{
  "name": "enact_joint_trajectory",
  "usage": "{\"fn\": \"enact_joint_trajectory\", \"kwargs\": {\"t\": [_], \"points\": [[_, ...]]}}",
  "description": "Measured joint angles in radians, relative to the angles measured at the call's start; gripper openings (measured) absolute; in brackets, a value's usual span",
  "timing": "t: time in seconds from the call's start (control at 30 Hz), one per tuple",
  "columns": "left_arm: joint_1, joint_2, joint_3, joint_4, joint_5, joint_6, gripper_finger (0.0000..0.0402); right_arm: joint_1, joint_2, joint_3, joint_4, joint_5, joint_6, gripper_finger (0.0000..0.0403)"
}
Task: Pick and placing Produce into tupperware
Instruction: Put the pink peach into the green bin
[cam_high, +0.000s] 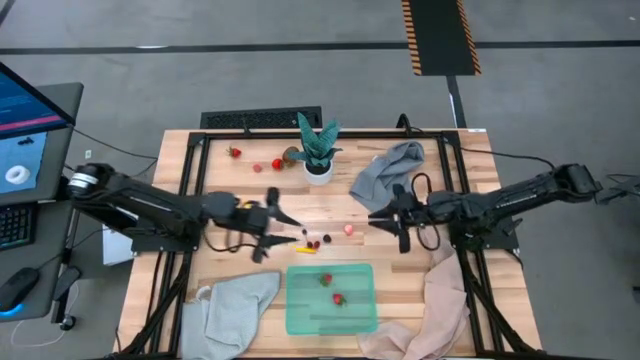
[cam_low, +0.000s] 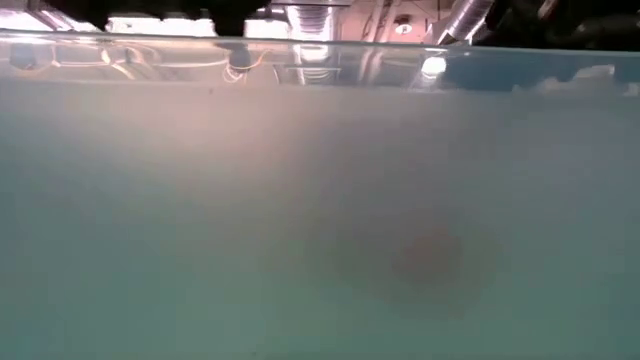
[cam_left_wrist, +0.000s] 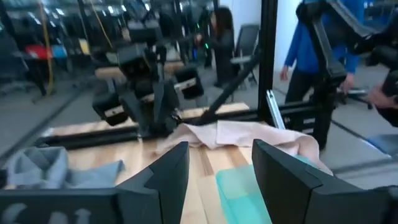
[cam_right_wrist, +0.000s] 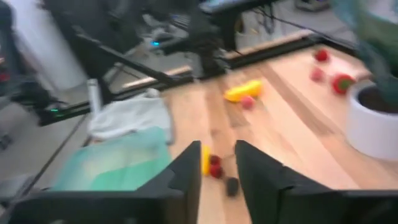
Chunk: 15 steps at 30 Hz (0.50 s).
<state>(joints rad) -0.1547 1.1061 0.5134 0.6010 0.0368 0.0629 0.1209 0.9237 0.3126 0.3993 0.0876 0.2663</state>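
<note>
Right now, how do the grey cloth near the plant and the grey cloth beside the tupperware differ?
The far grey cloth lies bunched beside the potted plant, near the right hand. The near grey cloth spreads flatter and hangs over the table's front edge, left of the tupperware. The far one is darker grey, the near one pale grey; both are crumpled.

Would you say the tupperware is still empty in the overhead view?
No, two red strawberries already lie inside the mint-green tupperware.

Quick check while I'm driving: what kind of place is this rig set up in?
Probably a robotics lab or workshop. The wooden table stands on a bare grey floor with a hazard-striped strip; a monitor sits beside it, and people stand among dark equipment frames behind.
</note>
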Motion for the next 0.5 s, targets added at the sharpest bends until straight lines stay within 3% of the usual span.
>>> {"fn": "enact_joint_trajectory", "kwargs": {"t": [0.27, 0.5], "points": [[0.0, -0.169, -0.302, 0.351, -0.082, -0.048, 0.0167, -0.074, 0.084, 0.021, -0.038, 0.048, -0.032, 0.0248], [0.001, -0.176, -0.355, 0.339, -0.155, -0.067, 0.0167, -0.069, 0.249, 0.134, -0.099, -0.006, -0.055, 0.0265]]}}
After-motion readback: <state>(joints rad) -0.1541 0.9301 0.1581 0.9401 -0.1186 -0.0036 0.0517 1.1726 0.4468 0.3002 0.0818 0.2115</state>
